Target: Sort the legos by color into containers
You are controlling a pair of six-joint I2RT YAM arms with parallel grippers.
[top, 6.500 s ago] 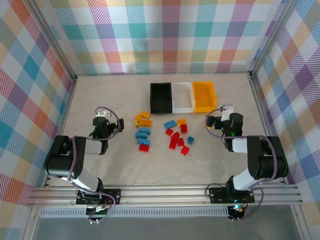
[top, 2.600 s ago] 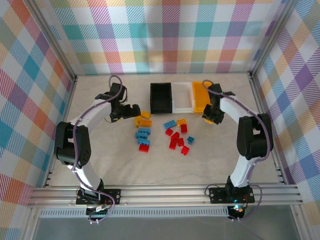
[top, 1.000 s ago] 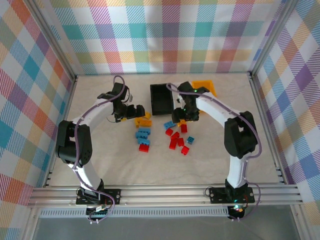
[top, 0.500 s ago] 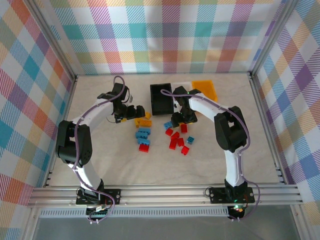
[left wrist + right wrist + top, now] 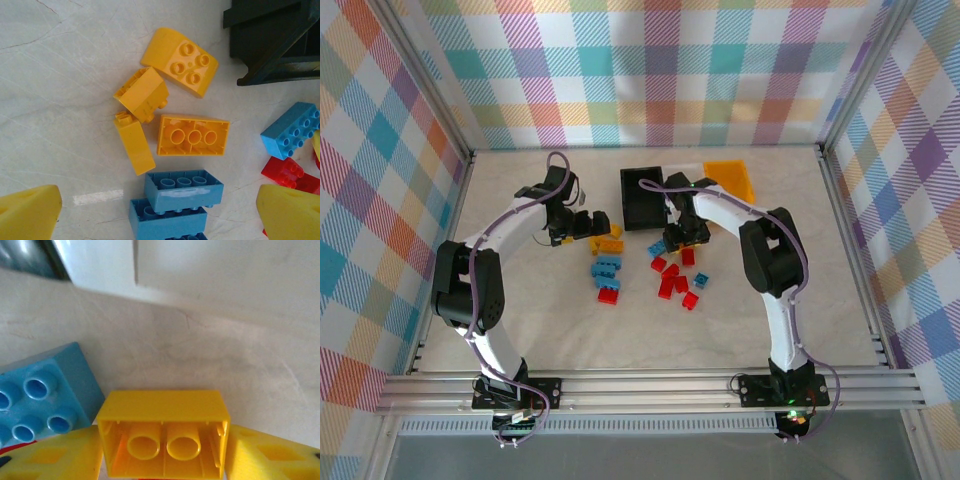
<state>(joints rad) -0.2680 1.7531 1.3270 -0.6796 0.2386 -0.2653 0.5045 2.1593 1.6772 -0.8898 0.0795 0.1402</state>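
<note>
Red, blue and orange-yellow legos lie scattered on the table in front of the joined bins: black bin, orange-yellow bin, and the white one mostly hidden behind my right arm. My right gripper is closing on a yellow brick, studs down, its hollow underside facing the camera, beside a blue brick. My left gripper hangs open over three blue bricks, with several orange bricks just beyond them.
Red bricks and a small blue one lie near the middle. A red brick sits below the three blue bricks. The black bin's corner is close to the orange bricks. Plaid walls enclose the table.
My right gripper has swung from beside the orange-yellow bin down-left to the middle pile and is closing on the yellow brick. The bin row now sits skewed. My left gripper has risen a little and moved toward the middle.
</note>
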